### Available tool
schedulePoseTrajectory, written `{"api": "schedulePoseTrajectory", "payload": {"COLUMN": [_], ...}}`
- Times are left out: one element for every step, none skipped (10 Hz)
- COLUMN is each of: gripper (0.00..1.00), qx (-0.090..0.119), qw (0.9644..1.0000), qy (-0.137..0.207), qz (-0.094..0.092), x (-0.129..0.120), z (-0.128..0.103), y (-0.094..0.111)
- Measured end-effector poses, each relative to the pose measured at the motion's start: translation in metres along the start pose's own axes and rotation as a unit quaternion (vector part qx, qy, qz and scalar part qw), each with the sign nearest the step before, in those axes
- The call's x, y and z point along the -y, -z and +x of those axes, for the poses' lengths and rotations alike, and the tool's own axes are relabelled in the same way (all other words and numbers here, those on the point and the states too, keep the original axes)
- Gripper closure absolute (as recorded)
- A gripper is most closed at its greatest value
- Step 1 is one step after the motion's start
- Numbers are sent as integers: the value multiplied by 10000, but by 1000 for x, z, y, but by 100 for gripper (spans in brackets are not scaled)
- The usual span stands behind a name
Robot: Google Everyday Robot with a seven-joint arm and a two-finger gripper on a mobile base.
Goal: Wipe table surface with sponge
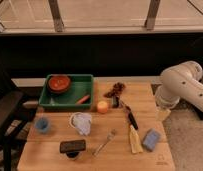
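A blue sponge lies flat near the front right corner of the wooden table. My white arm hangs over the floor just past the table's right edge. The gripper points downward beside that edge, behind and a little to the right of the sponge, apart from it.
A green tray at the back left holds a red bowl and a carrot. On the table are an orange ball, a white cloth, a blue cup, a black block, a fork, a black-handled brush and a dark brown clump. A dark chair stands at the left.
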Motion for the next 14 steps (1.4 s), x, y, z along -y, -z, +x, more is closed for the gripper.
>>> {"api": "schedulePoseTrajectory", "payload": {"gripper": [35, 35, 35, 35, 35, 35, 35, 35, 35, 35, 35, 35, 35, 35], "qx": [0, 0, 0, 0, 0, 0, 0, 0, 1, 7, -47, -34, -49, -68], "qw": [10000, 10000, 10000, 10000, 10000, 10000, 10000, 10000, 10000, 10000, 9997, 9982, 9934, 9867], "qy": [0, 0, 0, 0, 0, 0, 0, 0, -7, -42, -207, -567, -1117, -1582], "qz": [0, 0, 0, 0, 0, 0, 0, 0, 3, 3, -91, -167, -268, -355], "x": [0, 0, 0, 0, 0, 0, 0, 0, 0, 2, 5, 12, 14, 13], "z": [0, 0, 0, 0, 0, 0, 0, 0, 0, 0, 2, 1, 9, 18], "y": [0, 0, 0, 0, 0, 0, 0, 0, 0, 0, -4, -12, -20, -29]}}
